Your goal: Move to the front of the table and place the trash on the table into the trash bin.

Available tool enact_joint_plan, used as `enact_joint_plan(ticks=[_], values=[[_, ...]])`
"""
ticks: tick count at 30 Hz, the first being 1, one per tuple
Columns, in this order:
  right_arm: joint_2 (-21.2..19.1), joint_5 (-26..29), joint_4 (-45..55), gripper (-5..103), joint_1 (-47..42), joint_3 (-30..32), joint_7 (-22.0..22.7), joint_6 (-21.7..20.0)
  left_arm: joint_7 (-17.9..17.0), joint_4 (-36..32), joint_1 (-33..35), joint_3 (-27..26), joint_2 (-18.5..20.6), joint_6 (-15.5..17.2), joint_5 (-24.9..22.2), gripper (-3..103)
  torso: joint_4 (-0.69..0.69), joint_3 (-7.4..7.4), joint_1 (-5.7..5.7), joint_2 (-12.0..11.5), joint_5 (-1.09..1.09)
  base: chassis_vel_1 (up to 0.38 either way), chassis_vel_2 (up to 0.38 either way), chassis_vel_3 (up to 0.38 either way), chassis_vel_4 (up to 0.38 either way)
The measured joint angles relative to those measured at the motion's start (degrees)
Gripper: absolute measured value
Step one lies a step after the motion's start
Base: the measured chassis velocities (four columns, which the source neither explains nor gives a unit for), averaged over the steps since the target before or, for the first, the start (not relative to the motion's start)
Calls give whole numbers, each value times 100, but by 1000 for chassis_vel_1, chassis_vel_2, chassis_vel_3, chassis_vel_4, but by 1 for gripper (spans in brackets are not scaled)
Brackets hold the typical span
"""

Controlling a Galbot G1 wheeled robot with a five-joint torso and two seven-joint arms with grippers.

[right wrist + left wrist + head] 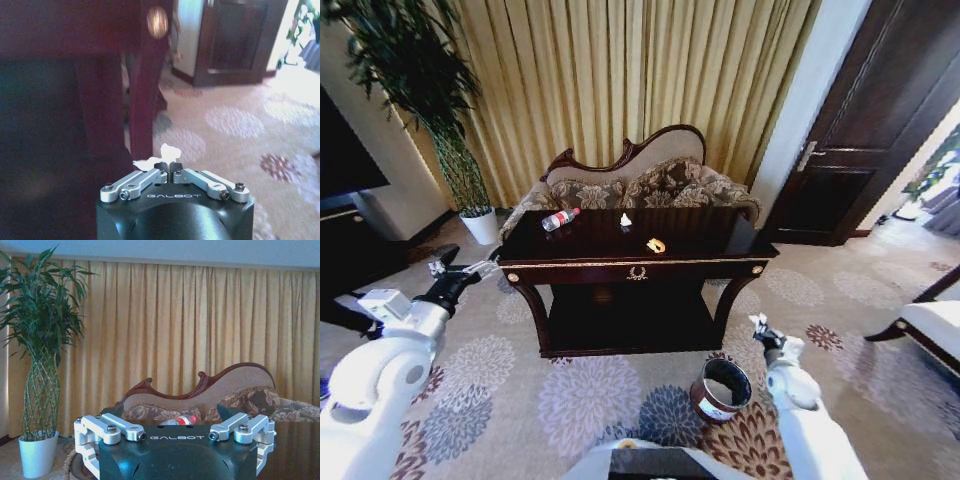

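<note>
The paper bit (165, 152), white and crumpled, sits pinched at the tips of the right pincer (168, 170), which is clenched on it. In the head view that pincer (761, 328) hangs low in front of the worktop's right leg, and the trash bin (723, 389) stands on the carpet at about 7 o'clock from it, near, mouth up and unobstructed. My read: the drop turns on that offset, i.e. the right arm needs to come back toward the robot and a bit left before letting go; as it stands the scrap isn't over the rim.

Rest of the trash lies on the worktop (700, 232): bottle (560, 219) at the back-left, long axis running roughly 2 to 8 o'clock, cap end toward 2; a white scrap (626, 219) near mid-back; an orange-yellow scrap (656, 245) closer to the front edge, centre.

Left pincer (463, 270) is released, fingers spread wide, held off the worktop's left-front corner. The bottle is at approx 2 o'clock from it, so the left arm is the nearer one for that. Left wrist view has the bottle (184, 420) straight ahead beyond the pincer (175, 436).
</note>
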Motion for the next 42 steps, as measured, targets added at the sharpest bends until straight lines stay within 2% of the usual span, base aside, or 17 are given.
enact_joint_plan(ticks=[4, 9, 12, 19, 25, 27, 28, 29, 31, 32, 34, 35, 37, 38, 40, 41, 42], values=[[110, -415, -937, 1, 358, 5, 0, 182, 9, 32, 5, -73, 28, -36, -11, 100, -1, -1, 0, 1, -1, 0, 0, 0, 0], [185, -694, -1565, 1, 617, 85, 0, 282, 17, 45, 3, -124, 27, -52, -13, 100, 0, -1, 0, 1, -1, 0, 0, 0, 0], [286, -1104, -1964, 1, 708, 215, 0, 352, 58, 52, -35, -184, -44, -57, 33, 100, -1, 0, 0, 0, -1, 0, 0, 0, 0], [517, -1516, -1939, 1, 506, 413, 0, 393, 96, 18, 76, -325, -84, -69, 33, 100, -2, -1, 0, 1, -1, 0, 0, 0, 0], [738, -1596, -1875, 2, 501, 513, 1, 588, 132, 22, 127, -366, -92, -139, 24, 100, -1, -1, -1, 1, 2, 0, 0, 0, 0], [785, -1611, -1877, 13, 554, 537, 1, 630, 134, -7, 133, -372, -119, -141, 22, 100, 1, -1, 0, 1, -2, 0, 0, 0, 0], [785, -1611, -1877, 13, 554, 537, 1, 630, 134, -7, 133, -372, -119, -141, 22, 100, 1, -1, 0, 1, -2, 0, 0, 0, 0], [793, -1622, -1873, 18, 561, 538, 1, 634, 134, -23, 141, -378, -126, -141, 21, 100, 0, 0, 0, 0, -2, 0, 0, 0, 0], [798, -1652, -1859, 18, 573, 537, 1, 636, 135, -42, 156, -389, -132, -141, 20, 100, -1, -1, 0, 0, -1, 0, 0, 0, 0], [798, -1665, -1851, 29, 576, 538, 1, 640, 136, -49, 167, -401, -133, -141, 17, 100, -1, -1, 0, 1, -2, 0, 0, 0, 0], [797, -1672, -1851, 29, 578, 540, 1, 646, 137, -52, 179, -417, -133, -141, 6, 100, -1, -1, -1, 1, 0, 0, 0, 0, 0], [793, -1676, -1851, 40, 577, 542, 1, 656, 143, -52, 190, -427, -133, -141, 0, 100, 0, -1, -1, 1, 0, 0, 0, 0, 0], [779, -1677, -1870, 51, 569, 549, 1, 679, 151, -52, 205, -431, -137, -145, -2, 100, -1, -1, -1, 1, -1, 0, 0, 0, 0], [779, -1677, -1870, 51, 569, 549, 1, 679, 151, -52, 205, -431, -137, -145, -2, 100, -1, -1, -1, 1, -1, 0, 0, 0, 0], [764, -1675, -1917, 61, 571, 558, 1, 729, 154, -58, 229, -431, -151, -148, -2, 100, -1, -1, 0, 1, -1, 0, 0, 0, 0], [759, -1673, -1938, 61, 576, 564, 1, 752, 154, -70, 236, -431, -155, -150, -1, 100, -1, -1, 0, 0, -1, 0, 0, 0, 0], [753, -1668, -1954, 67, 585, 570, 1, 775, 155, -87, 239, -429, -157, -151, 0, 100, -1, -1, 0, 1, 0, 0, 0, 0, 0]])
